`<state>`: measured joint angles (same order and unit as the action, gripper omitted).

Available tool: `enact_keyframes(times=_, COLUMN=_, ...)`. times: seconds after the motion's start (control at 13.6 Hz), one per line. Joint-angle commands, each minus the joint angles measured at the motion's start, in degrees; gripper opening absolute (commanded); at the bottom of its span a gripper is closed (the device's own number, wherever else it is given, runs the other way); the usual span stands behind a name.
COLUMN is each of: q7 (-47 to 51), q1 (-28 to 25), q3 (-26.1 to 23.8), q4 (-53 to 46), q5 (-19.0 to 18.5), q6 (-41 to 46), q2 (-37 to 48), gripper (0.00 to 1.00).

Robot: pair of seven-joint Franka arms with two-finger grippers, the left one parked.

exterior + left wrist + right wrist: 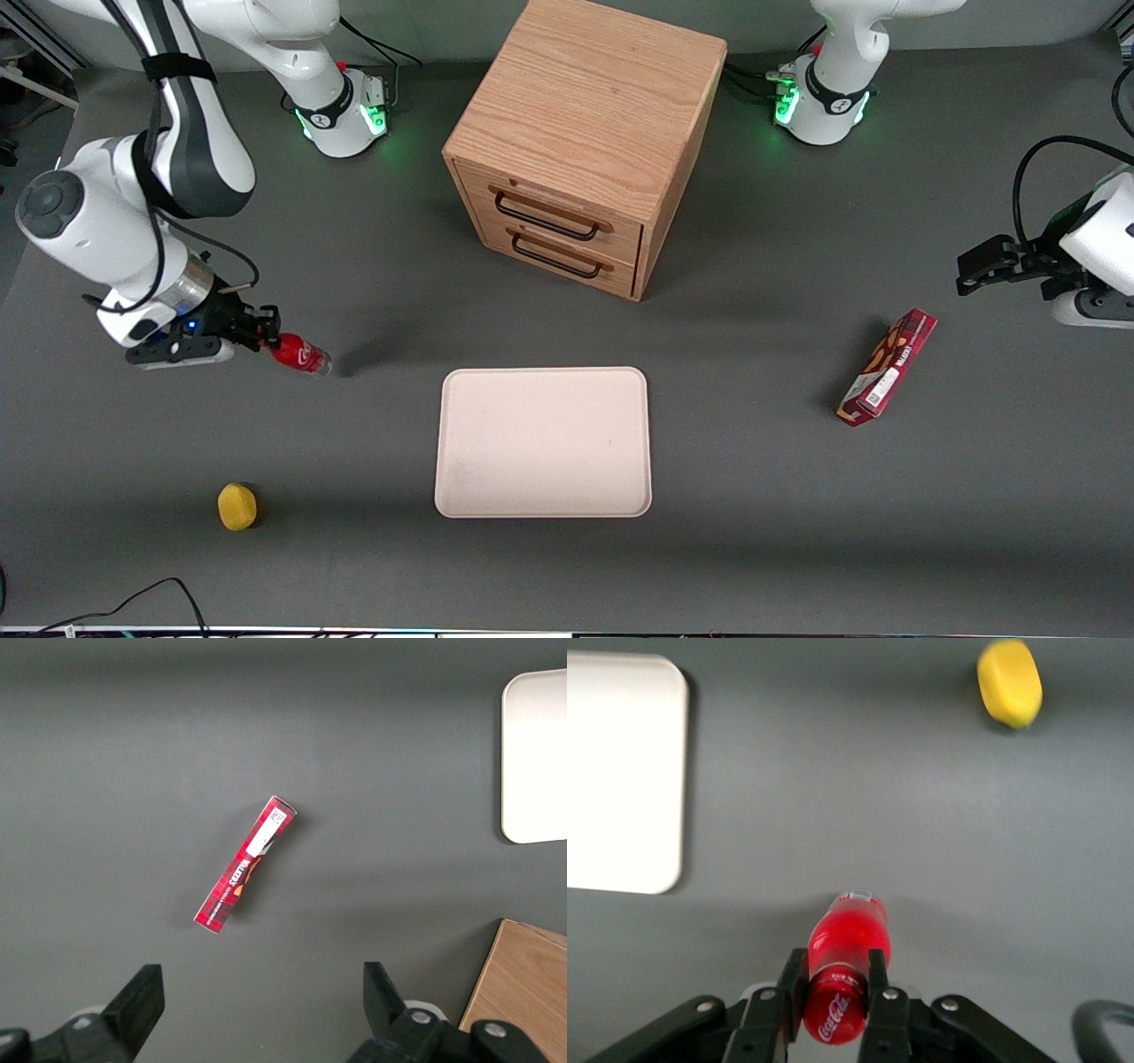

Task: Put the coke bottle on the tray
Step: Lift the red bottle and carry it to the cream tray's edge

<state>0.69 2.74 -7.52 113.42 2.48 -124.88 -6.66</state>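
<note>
Here your hand [262, 339] was at the left of the front frame, closed on the coke bottle [299, 354], which was tilted above the bench [753, 496]. The tray [543, 441] was lying in the lower centre, well apart from it.

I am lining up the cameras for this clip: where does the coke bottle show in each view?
Front view: coke bottle held off the table by the gripper, toward the working arm's end, apart from the tray.
Right wrist view: coke bottle clamped between the fingers; lemon also shows.
Left wrist view: not in it.
Shared landmark: the tray.
</note>
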Motion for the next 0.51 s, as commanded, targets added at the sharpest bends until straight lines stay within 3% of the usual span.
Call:
enact_keyframes(times=0.0, q7=4.7, q1=-3.0, q3=0.0, q4=-16.4, q5=0.2, q6=6.9, q2=-10.4, gripper=0.00)
enact_keyframes(times=0.44, q7=17.0, q1=-12.7, q3=0.6, q4=-32.8, q5=-3.1, q6=7.3, q2=-23.5, gripper=0.00)
